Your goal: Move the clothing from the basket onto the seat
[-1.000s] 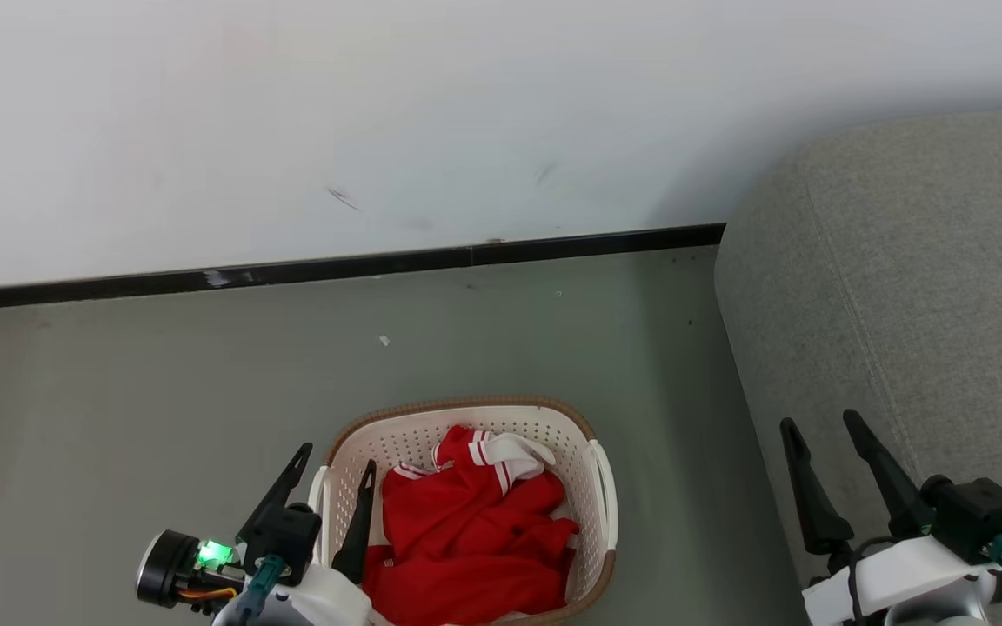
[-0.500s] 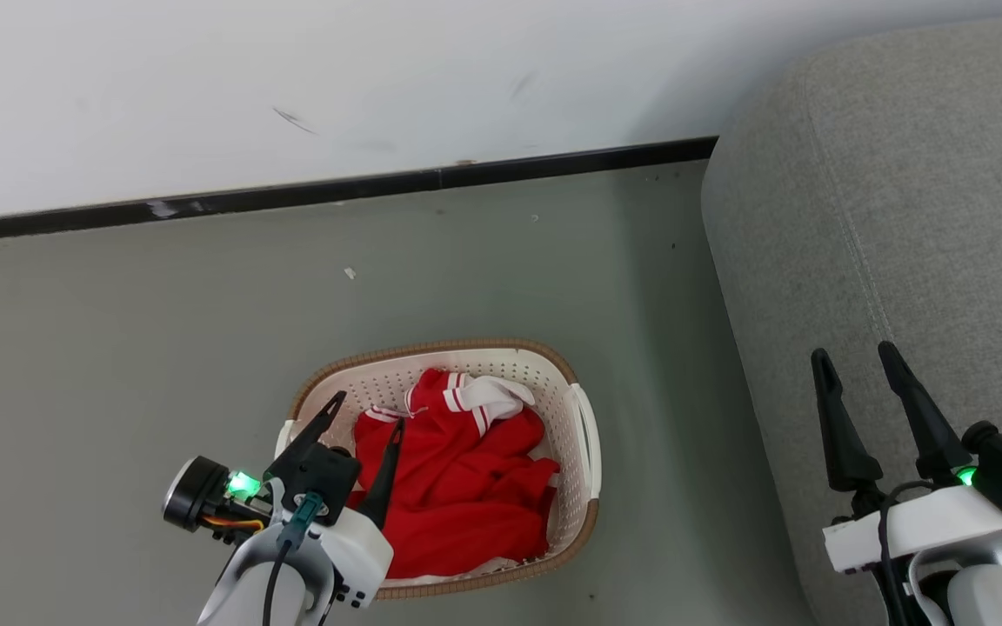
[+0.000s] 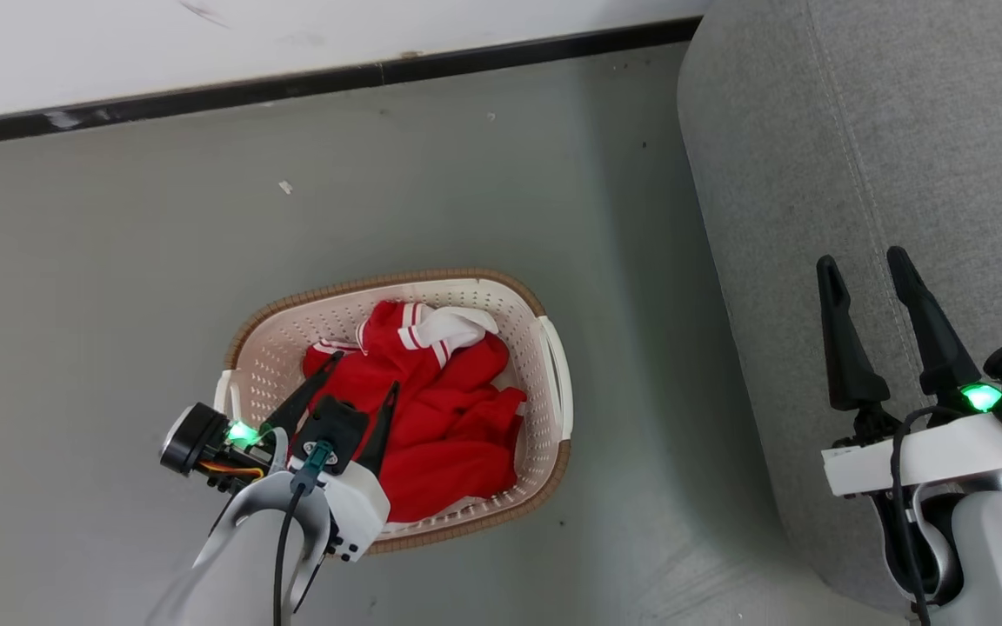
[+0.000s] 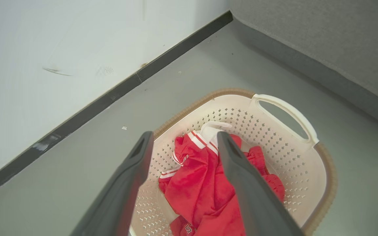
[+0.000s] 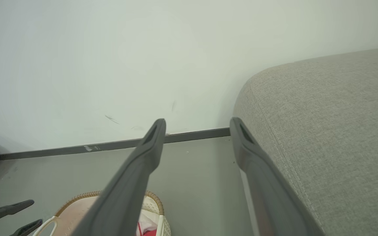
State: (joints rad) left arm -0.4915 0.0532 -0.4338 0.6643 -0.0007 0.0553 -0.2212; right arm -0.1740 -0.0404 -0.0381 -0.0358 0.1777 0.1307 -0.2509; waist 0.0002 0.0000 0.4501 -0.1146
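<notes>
Clothing [image 3: 431, 409]: heaped inside basket [image 3: 397, 280]; long axis ran from far rim to near rim.
Left gripper [image 3: 364, 370]: fingers apart, empty; over basket's left half, tips pointing down at the heap; nearer arm.
Right gripper [image 3: 861, 257]: fingers apart, empty; well right of basket, over seat [image 3: 901, 130].
</notes>
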